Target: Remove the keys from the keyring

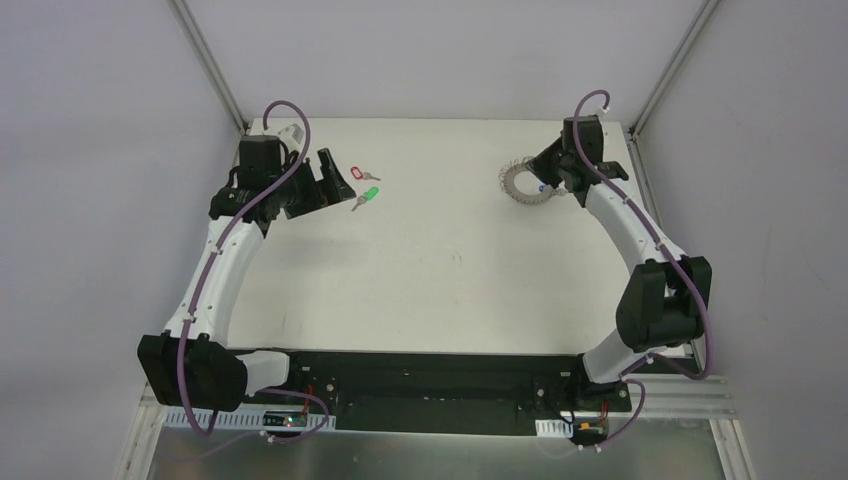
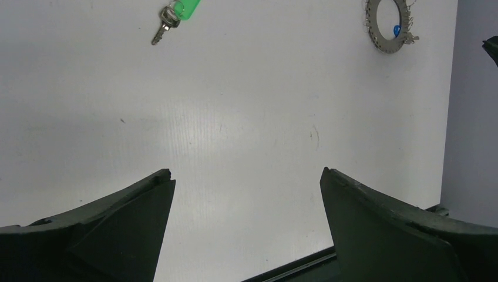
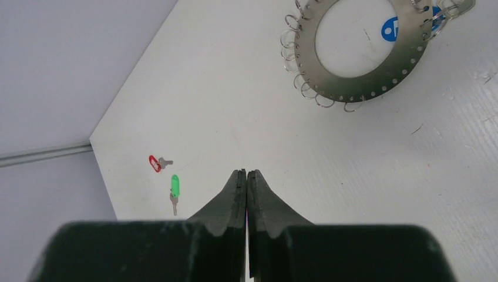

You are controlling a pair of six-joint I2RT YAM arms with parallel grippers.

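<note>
The keyring point(image 1: 517, 189) lies flat at the far right of the table, a blue-tagged key point(image 1: 543, 186) still on its rim. It also shows in the right wrist view point(image 3: 358, 87) with the blue tag point(image 3: 390, 29), and in the left wrist view point(image 2: 384, 47). Two loose keys lie at the far left: a red-tagged key point(image 1: 364, 174) point(image 3: 155, 163) and a green-tagged key point(image 1: 368, 194) point(image 3: 174, 185) point(image 2: 183, 9). My left gripper point(image 1: 335, 180) point(image 2: 246, 176) is open and empty, just left of the loose keys. My right gripper point(image 1: 553, 172) point(image 3: 246, 173) is shut with nothing visible between its jaws, just right of the ring.
The white table point(image 1: 450, 270) is bounded by grey walls and metal frame posts point(image 1: 210, 60). The black base rail point(image 1: 430, 385) runs along the near edge. The right arm's elbow point(image 1: 665, 300) stands over the right side.
</note>
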